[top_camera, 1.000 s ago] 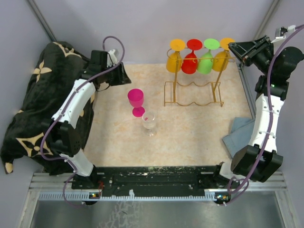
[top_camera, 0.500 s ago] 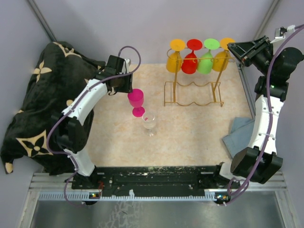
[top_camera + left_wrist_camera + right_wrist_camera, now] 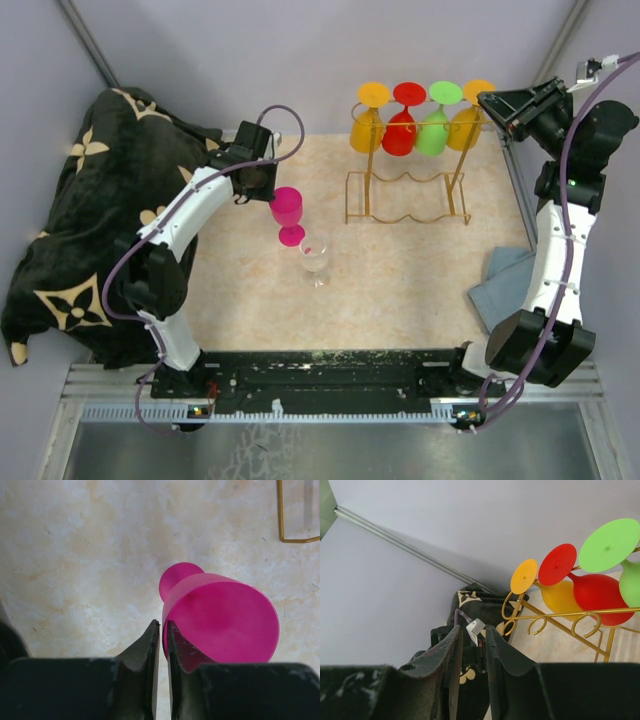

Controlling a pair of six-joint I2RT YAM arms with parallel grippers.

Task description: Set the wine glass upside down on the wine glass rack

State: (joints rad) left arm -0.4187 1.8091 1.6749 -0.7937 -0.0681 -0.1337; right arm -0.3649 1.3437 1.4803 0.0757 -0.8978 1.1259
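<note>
Left arm reaches in from the left edge of the table [image 3: 400, 300]. Left gripper [image 3: 162, 624] hangs at the rim of the pink wine glass [image 3: 287, 207], on its left-hand side. Jaws are drawn nearly together, only a thin slit between them, the rim wall of the pink wine glass in it. In the wrist view the right-hand fingertip [image 3: 172, 630] is inside the rim of the bowl; cannot tell whether it touches.

Pink wine glass stands upright on its foot, mouth up, left of the middle of the tabletop and towards the far edge. A clear wine glass [image 3: 314, 255] stands upright just beside it on the near side, close but apart.

Wine glass rack [image 3: 347, 197], gold wire, stands by the far edge, right of middle. Four glasses hang upside down from its top rails, feet uppermost: orange glass [image 3: 367, 130], red glass [image 3: 399, 133], green glass [image 3: 432, 133], second orange glass [image 3: 464, 128].

Right gripper [image 3: 488, 101] is held high over the far right corner, close to the right end of the rack. Jaws narrow, nothing between them.

Black patterned blanket [image 3: 70, 200] is heaped off the left edge. Grey-blue cloth [image 3: 500, 285] lies at the right edge.
</note>
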